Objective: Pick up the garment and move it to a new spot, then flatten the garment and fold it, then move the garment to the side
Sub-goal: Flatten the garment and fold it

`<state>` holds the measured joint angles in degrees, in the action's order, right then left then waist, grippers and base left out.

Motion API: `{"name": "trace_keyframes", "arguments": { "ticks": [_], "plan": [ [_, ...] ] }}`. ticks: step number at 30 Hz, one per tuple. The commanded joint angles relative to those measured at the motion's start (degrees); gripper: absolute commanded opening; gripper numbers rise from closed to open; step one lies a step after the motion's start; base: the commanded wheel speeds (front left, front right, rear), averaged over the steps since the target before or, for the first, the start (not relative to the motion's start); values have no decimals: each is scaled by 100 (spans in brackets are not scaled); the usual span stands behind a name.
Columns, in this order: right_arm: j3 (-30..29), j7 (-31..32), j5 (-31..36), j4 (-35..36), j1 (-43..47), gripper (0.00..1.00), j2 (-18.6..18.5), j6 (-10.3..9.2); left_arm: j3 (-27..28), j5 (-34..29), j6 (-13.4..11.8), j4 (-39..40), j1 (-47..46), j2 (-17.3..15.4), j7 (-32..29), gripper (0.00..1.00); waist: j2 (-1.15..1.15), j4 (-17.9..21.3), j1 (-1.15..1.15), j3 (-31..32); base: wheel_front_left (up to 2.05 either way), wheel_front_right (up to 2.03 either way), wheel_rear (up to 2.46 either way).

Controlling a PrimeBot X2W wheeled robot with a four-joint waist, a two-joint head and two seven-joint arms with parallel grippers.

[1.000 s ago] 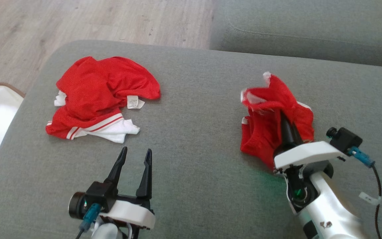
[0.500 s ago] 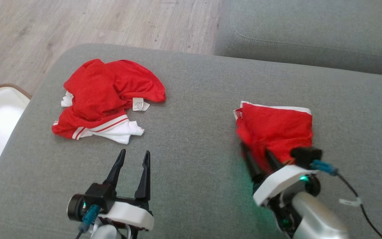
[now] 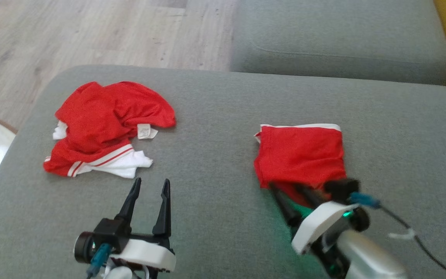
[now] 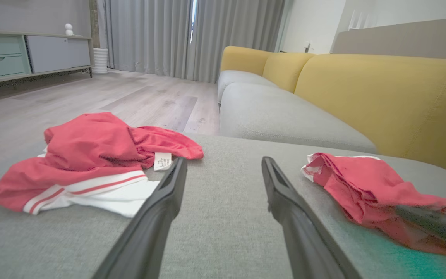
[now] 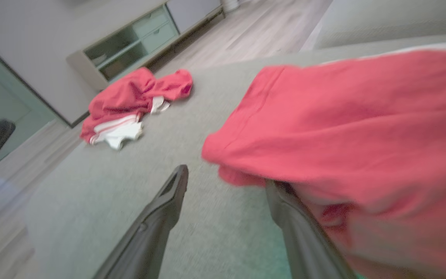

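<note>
place: home living room | evidence: yellow sofa (image 4: 362,97); curtains (image 4: 149,35); sideboard (image 4: 14,56); wood floor (image 4: 91,97)

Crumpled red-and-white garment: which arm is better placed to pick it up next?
Left. The left gripper is open and empty, fingers pointing at the crumpled garment just ahead of it. The right gripper is open at the near edge of the folded red garment, across the cushion.

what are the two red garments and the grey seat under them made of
Folded red garment: seemingly thin, matte jersey-like cloth; it drapes limp, with white edging. Crumpled red garment: apparently similar light fabric, soft folds, white striped band, sewn label. Grey seat: woven upholstery, matte, with a flecked weave showing.
</note>
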<state>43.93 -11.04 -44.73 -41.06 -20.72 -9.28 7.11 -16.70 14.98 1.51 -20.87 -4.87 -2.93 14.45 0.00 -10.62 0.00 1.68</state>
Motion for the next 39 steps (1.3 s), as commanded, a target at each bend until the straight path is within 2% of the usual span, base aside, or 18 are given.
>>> {"name": "trace_keyframes", "arguments": {
  "ticks": [1,4,8,11,15,20,24,29,39],
  "plan": [
    [-48,-106,-29,181,-286,100,-65,37,201,-46,-21,220,-185,-21,55,100,0,83,0,19,0,0,0],
    [-433,-301,67,498,-284,100,-227,37,279,-32,-37,378,-165,-17,55,100,0,260,0,17,0,0,0],
    [-1123,-388,668,1041,-108,100,-486,37,351,-36,-58,556,-103,-11,55,100,0,503,0,4,0,0,0],
    [-1885,-393,1281,1591,240,100,-496,37,410,-34,-87,684,-57,-6,55,100,0,658,0,-15,0,0,0],
    [-2845,-394,2213,2223,858,100,-277,37,463,-43,-104,818,-24,-1,55,100,0,802,0,-47,0,0,0],
    [-3792,-395,3153,2693,1595,100,333,37,532,-12,-132,893,12,3,55,100,0,887,0,-79,0,0,0],
    [-3984,-395,3524,2937,1905,100,550,37,580,-46,-168,941,87,4,55,100,0,921,0,-87,0,0,0],
    [-4047,-396,3691,3023,2003,100,624,37,545,-126,-156,938,197,4,55,100,0,901,0,-103,0,0,0],
    [-4081,-396,3748,2848,1609,100,638,37,348,-135,-123,908,60,4,55,100,0,656,0,-381,0,0,0]
  ]
}}
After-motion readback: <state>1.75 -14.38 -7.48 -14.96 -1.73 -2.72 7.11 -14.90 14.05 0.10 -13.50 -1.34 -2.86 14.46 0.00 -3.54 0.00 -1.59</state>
